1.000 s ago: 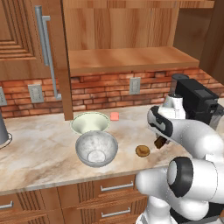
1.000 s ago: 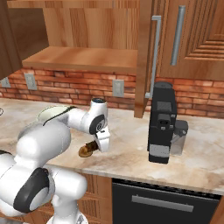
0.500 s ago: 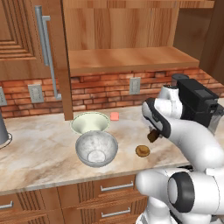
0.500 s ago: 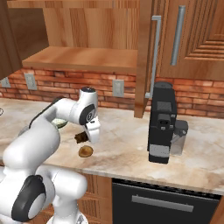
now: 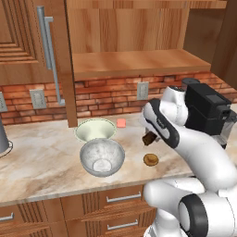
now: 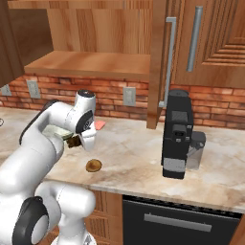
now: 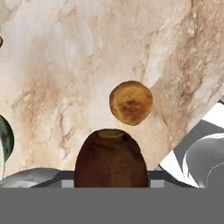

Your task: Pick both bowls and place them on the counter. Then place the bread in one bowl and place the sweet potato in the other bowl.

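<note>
1. The gripper (image 5: 149,138) hangs above the counter (image 5: 41,157), pinching the sweet potato (image 5: 148,138) between its jaws; seen from the right base view the dark lump (image 6: 73,141) sits just under the white hand.
2. From the hand view the sweet potato (image 7: 110,157) bulks large and brown at the bottom, with marbled stone beyond it.
3. The bread (image 5: 150,159) lies on the counter, below and a little nearer the front edge than the held lump (a small tan round, easy to miss); it also shows in the hand view (image 7: 130,102).
4. Two bowls stand on the counter to the arm's left: the grey stone-look bowl (image 5: 102,157) nearer the front edge, the cream bowl (image 5: 95,130) right behind it, the two looking to touch.
5. A small pink square (image 5: 121,122) sits beside the cream bowl, near the brick wall.
6. A black coffee machine (image 6: 176,134) stands on the counter well to the right.
</note>
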Robot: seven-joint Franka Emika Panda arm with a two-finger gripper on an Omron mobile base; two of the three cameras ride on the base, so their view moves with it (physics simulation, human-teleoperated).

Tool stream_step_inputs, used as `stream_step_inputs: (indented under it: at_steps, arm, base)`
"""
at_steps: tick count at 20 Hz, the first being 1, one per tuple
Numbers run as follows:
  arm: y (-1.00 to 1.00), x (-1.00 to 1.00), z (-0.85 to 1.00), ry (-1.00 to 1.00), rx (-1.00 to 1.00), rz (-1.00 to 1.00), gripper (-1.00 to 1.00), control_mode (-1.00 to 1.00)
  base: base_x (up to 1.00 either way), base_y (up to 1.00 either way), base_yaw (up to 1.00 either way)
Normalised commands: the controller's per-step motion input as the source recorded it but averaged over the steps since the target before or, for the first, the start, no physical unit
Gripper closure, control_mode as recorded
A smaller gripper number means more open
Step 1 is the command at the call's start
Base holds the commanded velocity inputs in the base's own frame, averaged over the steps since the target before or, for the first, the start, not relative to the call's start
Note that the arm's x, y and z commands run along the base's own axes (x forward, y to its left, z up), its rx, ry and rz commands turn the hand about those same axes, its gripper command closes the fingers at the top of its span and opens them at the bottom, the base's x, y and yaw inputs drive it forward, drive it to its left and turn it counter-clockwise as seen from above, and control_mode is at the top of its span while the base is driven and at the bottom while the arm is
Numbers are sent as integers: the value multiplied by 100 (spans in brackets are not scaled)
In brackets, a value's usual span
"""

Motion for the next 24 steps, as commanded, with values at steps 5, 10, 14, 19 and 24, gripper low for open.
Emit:
stream_step_inputs:
  at_steps: [5,10,14,19,24]
  arm:
    - [50,1,15,-18,4,0,100,-100]
    - [50,8,13,-14,2,0,100,-100]
    - [45,34,19,-18,2,0,100,-100]
    - [34,41,22,-11,0,0,100,-100]
    - [27,48,10,-10,1,0,100,-100]
  base:
    - [0,0,0]
    - [0,0,0]
    - [0,0,0]
    - [0,0,0]
    - [0,0,0]
